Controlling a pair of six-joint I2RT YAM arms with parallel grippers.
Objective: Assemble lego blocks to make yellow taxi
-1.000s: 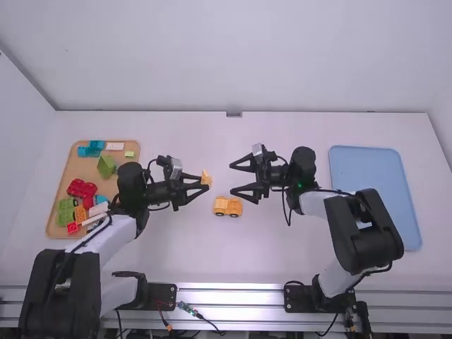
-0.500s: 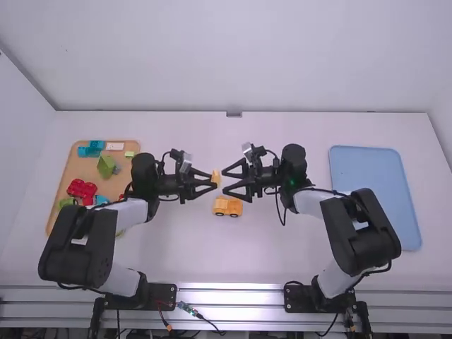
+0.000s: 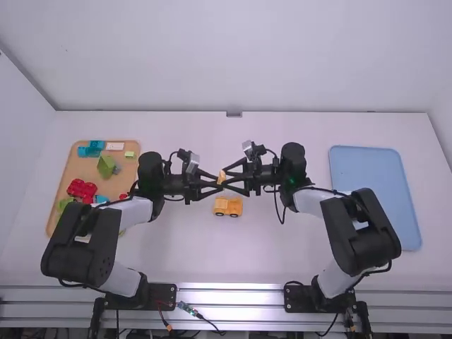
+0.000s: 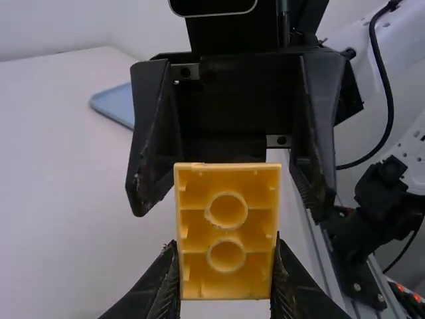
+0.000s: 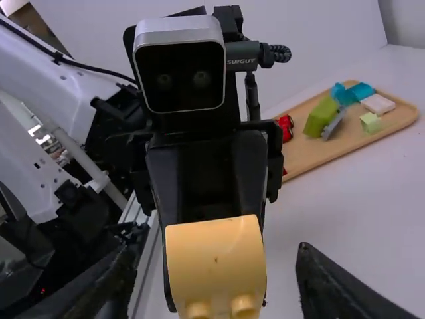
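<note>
My left end effector (image 3: 219, 183) had carried the yellow block (image 3: 221, 177) toward my right one (image 3: 224, 176), clamped on it above the bench (image 3: 183, 247). My right fingers now stood apart, around the block. Its hollow underside faced my left wrist camera, its smooth rounded face my right; its long axis followed its two tubes. The wheeled yellow chassis (image 3: 227, 206) stayed put.

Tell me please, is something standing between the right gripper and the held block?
Nothing visible stands between them. The right gripper is open, its fingers on both sides of the block, with gaps. The left gripper grips it from the opposite side and seems not to obstruct closing.
</note>
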